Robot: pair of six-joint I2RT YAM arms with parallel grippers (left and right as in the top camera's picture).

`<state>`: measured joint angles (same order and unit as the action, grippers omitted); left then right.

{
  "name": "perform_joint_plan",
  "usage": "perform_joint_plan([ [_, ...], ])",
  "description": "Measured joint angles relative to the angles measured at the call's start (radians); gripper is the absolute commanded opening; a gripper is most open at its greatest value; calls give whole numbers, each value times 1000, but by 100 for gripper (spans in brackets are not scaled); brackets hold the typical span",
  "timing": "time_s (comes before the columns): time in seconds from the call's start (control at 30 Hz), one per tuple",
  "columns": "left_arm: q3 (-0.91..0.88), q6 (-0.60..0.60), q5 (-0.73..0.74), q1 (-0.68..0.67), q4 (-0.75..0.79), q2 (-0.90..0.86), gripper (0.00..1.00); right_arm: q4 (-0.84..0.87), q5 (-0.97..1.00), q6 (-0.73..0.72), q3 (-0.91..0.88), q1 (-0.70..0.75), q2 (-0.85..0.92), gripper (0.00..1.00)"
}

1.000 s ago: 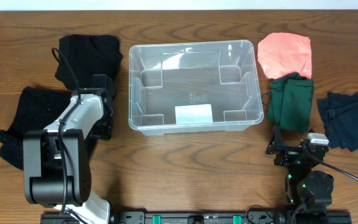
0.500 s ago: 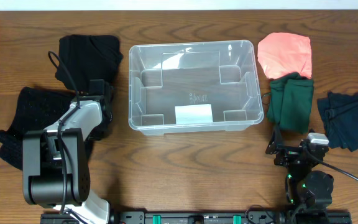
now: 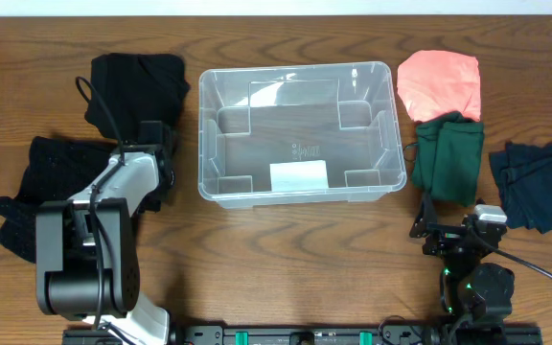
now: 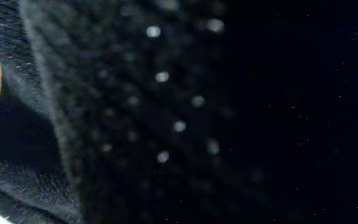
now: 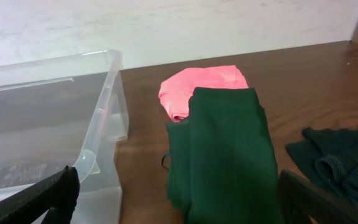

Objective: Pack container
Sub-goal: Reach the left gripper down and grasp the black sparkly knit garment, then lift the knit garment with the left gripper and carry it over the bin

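Observation:
The clear container (image 3: 295,197) stands empty in the middle of the table, white label on its near wall; its corner also shows in the right wrist view (image 5: 101,118). My left gripper (image 3: 159,161) is down at the container's left, on the edge of a black knit cloth (image 3: 51,177). That knit (image 4: 135,112) fills the left wrist view and hides the fingers; the gripper is shut on it. My right gripper (image 3: 448,228) rests open at the front right, its fingers (image 5: 58,193) spread wide in front of a green cloth (image 5: 222,155).
A second black cloth (image 3: 134,81) lies at the back left. To the container's right lie a pink cloth (image 3: 439,84), the green cloth (image 3: 448,158) and a dark blue cloth (image 3: 535,182).
My left gripper has gone from open to shut on the black knit cloth, whose edge has shifted slightly. The right arm has not moved.

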<state>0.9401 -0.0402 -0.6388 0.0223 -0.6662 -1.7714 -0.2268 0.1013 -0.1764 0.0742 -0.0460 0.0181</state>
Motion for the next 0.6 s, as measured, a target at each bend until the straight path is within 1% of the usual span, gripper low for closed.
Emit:
perform_joint_plan([
  [0.2,82,-1,3,-1,-128,92,6,0,0,0,0,0,0,99],
  [0.3,135,-14,2,-1,-158,167,6,0,0,0,0,0,0,99],
  [0.47,218,-85,3,-16,-167,286,6,0,0,0,0,0,0,99],
  [0.6,291,-155,3,-72,-173,356,6,0,0,0,0,0,0,99],
])
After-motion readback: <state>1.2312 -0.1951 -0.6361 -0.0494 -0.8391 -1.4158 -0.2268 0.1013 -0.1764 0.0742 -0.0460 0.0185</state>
